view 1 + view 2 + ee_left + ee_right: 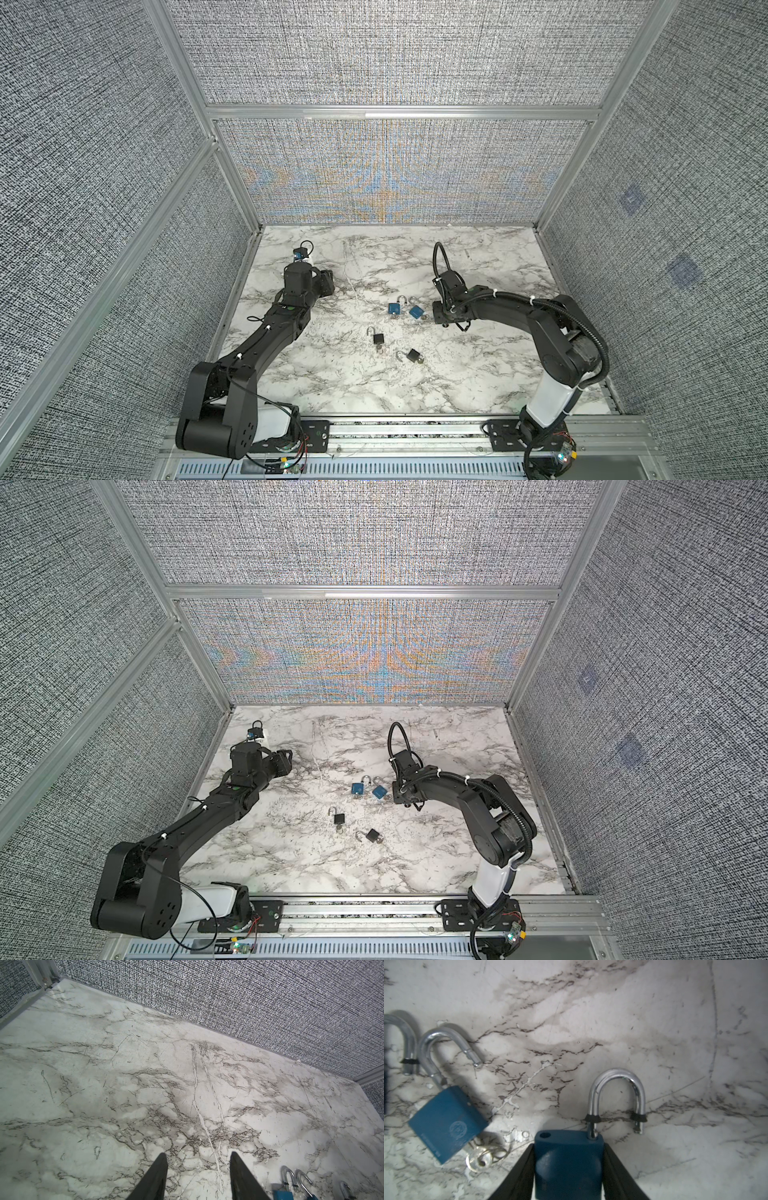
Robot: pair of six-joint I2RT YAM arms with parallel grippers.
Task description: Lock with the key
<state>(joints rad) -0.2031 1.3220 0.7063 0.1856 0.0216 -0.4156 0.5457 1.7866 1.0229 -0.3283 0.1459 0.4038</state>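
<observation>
Note for you: the right gripper [569, 1146] pinches the held blue padlock [569, 1169] by the two flanks of its body, one finger pressed to each side. You cannot tell whether the body rests on the marble tabletop [478, 374] or sits just clear of it. In both top views that gripper [441, 319] hides the padlock, which is near the middle of the tabletop, a little toward its right edge. Long axis: body to shackle runs straight out from the wrist, with the shackle [616, 1093] at the far end. The relation that matters: the shackle is open and swung round. Its free leg hangs beside the body, on the side away from the empty socket hole [544, 1135]. My judgement is that it must swing back over that hole before it can be pressed home. The keyhole end faces back into the gripper and is hidden, so no key is confirmed on this lock. The second blue padlock [446, 1124] lies just beside it, also open, with a key [478, 1160] at its underside. The left gripper [198, 1155] is spread and empty, well apart toward the left edge of the tabletop. The right arm is clearly the nearer, so you would likely bring the left across to work the shackle.
</observation>
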